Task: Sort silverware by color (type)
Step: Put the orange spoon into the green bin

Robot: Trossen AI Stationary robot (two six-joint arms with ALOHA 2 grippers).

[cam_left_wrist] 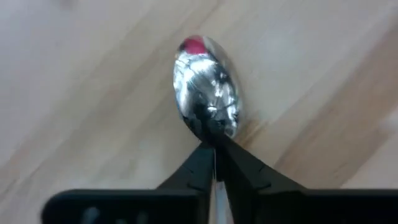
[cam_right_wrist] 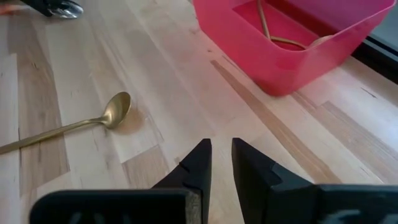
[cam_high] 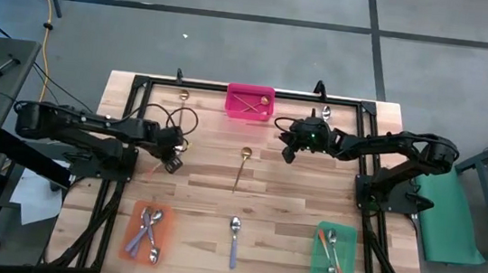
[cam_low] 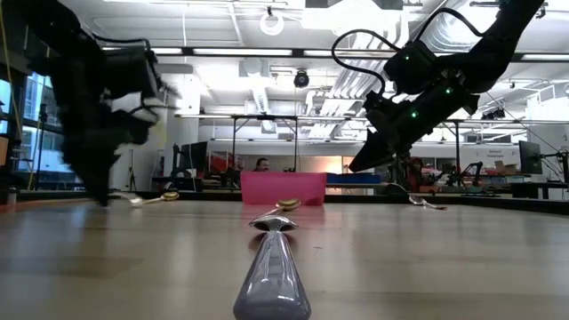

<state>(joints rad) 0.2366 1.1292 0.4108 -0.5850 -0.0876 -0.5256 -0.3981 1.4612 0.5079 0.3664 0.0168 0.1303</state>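
My left gripper (cam_high: 173, 163) points down at the table's left middle, shut on a silver-bowled spoon (cam_left_wrist: 208, 87) that lies on the wood; its orange handle shows past the fingers. My right gripper (cam_high: 288, 153) hangs above the table right of centre, its fingers (cam_right_wrist: 202, 155) a narrow gap apart with nothing between them. A gold spoon (cam_high: 241, 167) lies flat at the centre. A purple-handled spoon (cam_high: 233, 240) lies near the front edge. A gold spoon (cam_high: 185, 95) and a silver one (cam_high: 325, 113) lie at the far edge. My left gripper pinches the spoon's neck (cam_left_wrist: 214, 144), right where the bowl narrows, between its two fingertips. The fingers come steeply from above. The bowl sticks out beyond the fingertips, close over the wood; whether it still rests there I cannot tell.
A pink tray (cam_high: 249, 112) at the far middle holds gold spoons. An orange tray (cam_high: 137, 219) at the near left holds purple-handled spoons, and a green tray (cam_high: 346, 265) at the near right holds orange-handled ones. The loose purple-handled spoon lies between the two near trays.
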